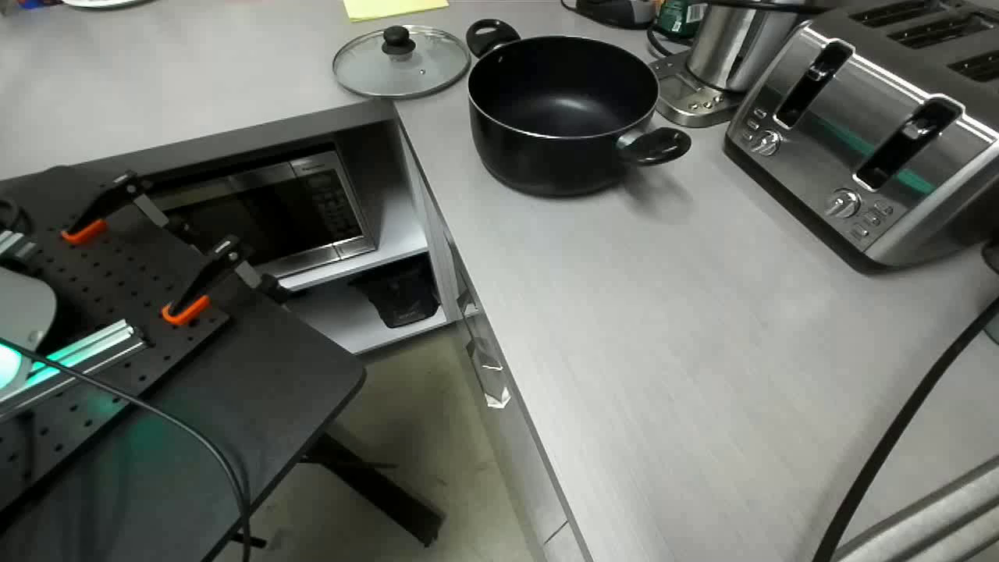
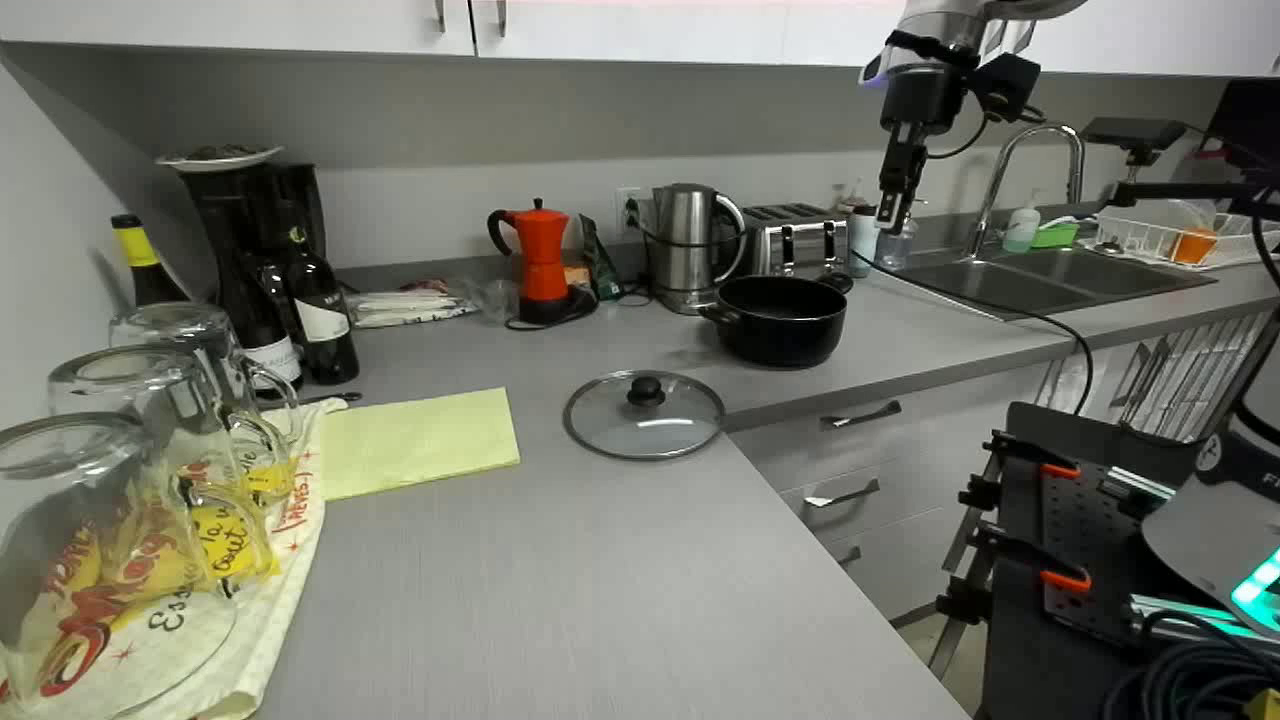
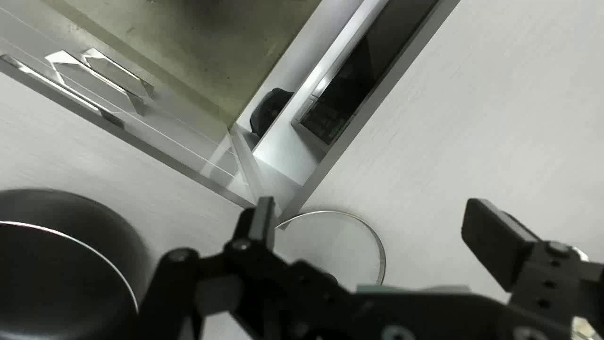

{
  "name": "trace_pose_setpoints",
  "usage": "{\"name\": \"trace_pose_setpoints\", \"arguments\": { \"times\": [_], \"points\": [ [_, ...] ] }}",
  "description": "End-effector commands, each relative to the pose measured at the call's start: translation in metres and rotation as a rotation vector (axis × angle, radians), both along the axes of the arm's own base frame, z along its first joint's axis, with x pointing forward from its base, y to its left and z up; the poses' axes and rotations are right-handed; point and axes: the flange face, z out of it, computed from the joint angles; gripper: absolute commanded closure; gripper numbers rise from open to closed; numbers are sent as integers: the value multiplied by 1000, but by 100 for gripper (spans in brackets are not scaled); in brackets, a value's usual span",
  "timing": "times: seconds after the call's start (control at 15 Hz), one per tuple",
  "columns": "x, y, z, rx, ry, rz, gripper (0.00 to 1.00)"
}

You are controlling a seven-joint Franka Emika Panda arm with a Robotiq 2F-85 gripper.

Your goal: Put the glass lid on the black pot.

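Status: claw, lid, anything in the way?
Claw open, nothing held. Glass lid flat on counter, beside black pot, not touching. Nothing seen atop either.

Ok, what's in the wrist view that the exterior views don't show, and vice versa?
Only the wrist view plainly shows the gripper open. Only the exterior views show the toaster and steel kettle. Shared: the black pot and the glass lid, though the wrist view crops the pot, and the gripper covers part of the lid there.
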Motion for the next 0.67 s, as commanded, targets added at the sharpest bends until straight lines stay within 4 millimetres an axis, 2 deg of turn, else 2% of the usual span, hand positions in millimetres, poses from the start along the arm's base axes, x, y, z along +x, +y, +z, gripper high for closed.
{"name": "trace_pose_setpoints", "arguments": {
  "times": [0.0,0.6],
  "points": [
    [0,0,0,0,1,0,0],
    [3,1,1,-9,1,3,0]
  ]
}}
